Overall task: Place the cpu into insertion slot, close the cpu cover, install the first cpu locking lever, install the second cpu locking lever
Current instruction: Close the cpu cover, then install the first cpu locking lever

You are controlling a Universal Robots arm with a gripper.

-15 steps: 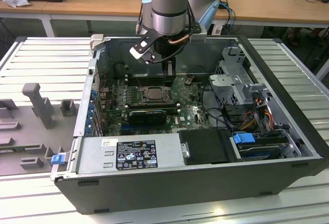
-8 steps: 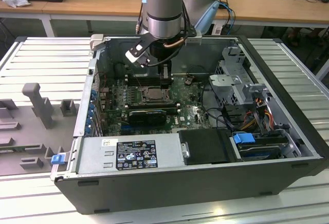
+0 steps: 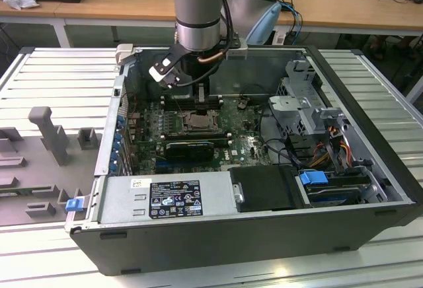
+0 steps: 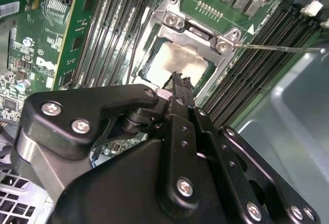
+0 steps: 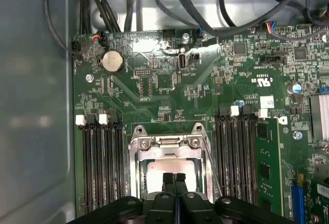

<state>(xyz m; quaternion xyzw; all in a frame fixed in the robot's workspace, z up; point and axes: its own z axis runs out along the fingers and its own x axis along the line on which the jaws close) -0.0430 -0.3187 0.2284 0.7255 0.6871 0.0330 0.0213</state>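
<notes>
A slatted grey metal bench [image 3: 39,70] carries an open dark computer case [image 3: 264,235]. Along the case's near edge lies a boxy silver sheet-metal power supply [image 3: 165,199]. Behind it a green circuit board [image 3: 238,144] covers the case floor, carrying a long black card with a green edge [image 3: 190,148].

Just beyond the card sits the square, shiny-rimmed insertion slot [image 3: 195,121]. The flat, pale silvery-beige cpu [image 5: 169,166] lies in it. The thin silvery metal cpu cover [image 5: 138,162] lies flat around the chip, which shows through its square cut-out. Ridged black memory slots [image 5: 100,162] flank it on both sides. A thin steel wire lever [image 4: 277,48] juts out beside one corner.

The matte black gripper [image 5: 174,176] points straight down over the chip, jaws pressed together with nothing between them. Whether its tips touch the chip cannot be told.

The grey and pale blue arm [image 3: 197,10] stands vertical near the case's far edge.
</notes>
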